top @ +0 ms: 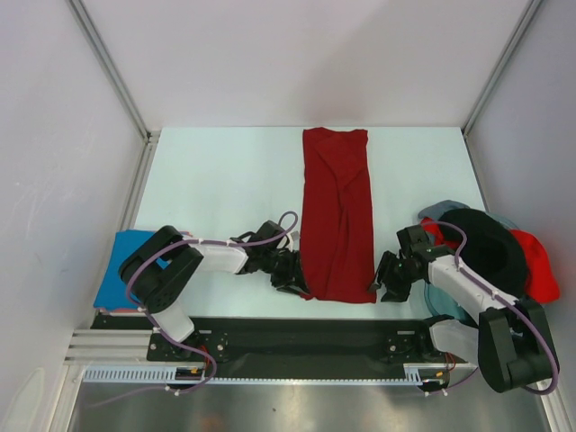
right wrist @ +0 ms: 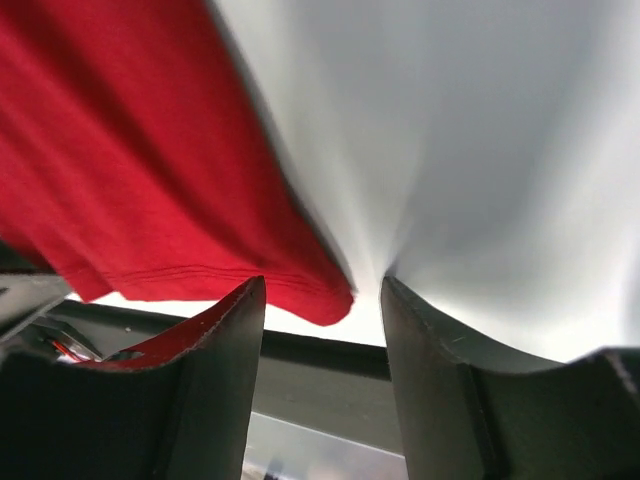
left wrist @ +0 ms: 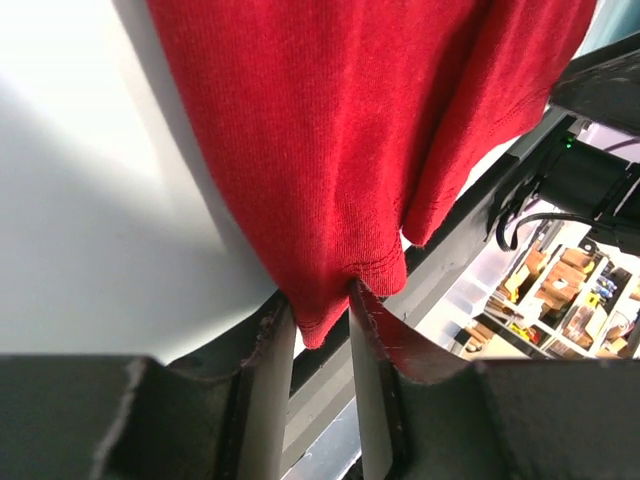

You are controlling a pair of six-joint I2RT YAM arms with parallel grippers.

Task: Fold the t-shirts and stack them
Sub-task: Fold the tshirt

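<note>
Left end effector: your left end effector (top: 290, 274) is sitting low at the near edge of the bench (top: 225, 180), with its fingers (left wrist: 268, 400) drawn narrow around cloth but not yet closed on it.
Held by it: nothing yet. The near left corner of the dark red shirt (top: 337, 211) is lying between its fingers. The hem tip is poking down between the two fingers, and the rest of the cloth is spreading away ahead of them.
Right end effector: your right end effector (top: 385, 279) is waiting at the shirt's other near corner, with its fingers standing wide apart and gripping nothing.
Cloth at the right end effector: the shirt's near right corner is lying in the gap, closer to the finger (right wrist: 215, 380) on the shirt's side. You cannot tell whether it is touching that finger. Bare bench is showing ahead of the other finger.
Dark red shirt: it is lying flat as a long narrow strip, running from between your two end effectors straight out ahead of them.
Blue shirt: the blue shirt (top: 121, 261) is lying behind and outward of the left end effector, partly under that arm.
Pile: outward of the right end effector, a black shirt (top: 486, 243) is resting on top. A bright red shirt (top: 538, 265) and a grey-blue shirt (top: 439, 210) are peeking out around it.
</note>
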